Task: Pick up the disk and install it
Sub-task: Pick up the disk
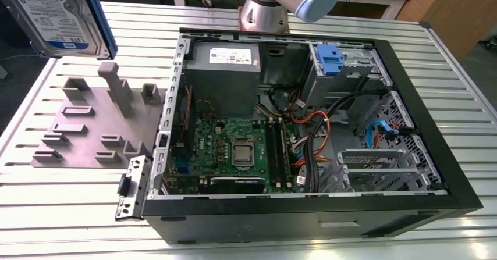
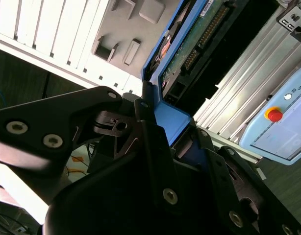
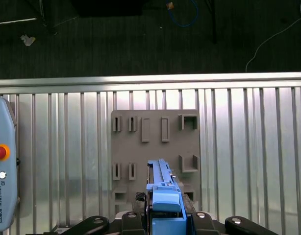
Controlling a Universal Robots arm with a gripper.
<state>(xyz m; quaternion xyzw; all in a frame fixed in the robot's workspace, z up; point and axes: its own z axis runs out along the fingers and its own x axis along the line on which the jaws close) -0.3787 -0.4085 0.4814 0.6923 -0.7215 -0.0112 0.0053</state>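
While the disk [image 1: 58,15] hangs at the upper left of the frame in the exterior view, well above the bench [image 1: 62,213] and clear of the grey holder plate [image 1: 85,126], the pick-up part of the task is judged complete.

Grasp: in both wrist views the jaws are closed on the disk, pinching it across its blue side rails. In the second wrist view a black finger [image 2: 145,127] lies against the blue rail, with the circuit-board face of the disk [image 2: 189,54] reaching away beyond it. In the first wrist view the disk [image 3: 163,196] is seen edge-on above the holder plate [image 3: 155,142], whose slots appear vacant.

Position: the disk is carried label outward, tilted, and is well apart from the open computer case [image 1: 435,173], which occupies the centre and right of the frame.

Outstanding: installation is not yet done. The drive bay [image 1: 350,74], at the lower right inside the case, appears unoccupied. The disk is on the far side of the case from that bay.

Progress judged: roughly half, with the disk secured but not seated
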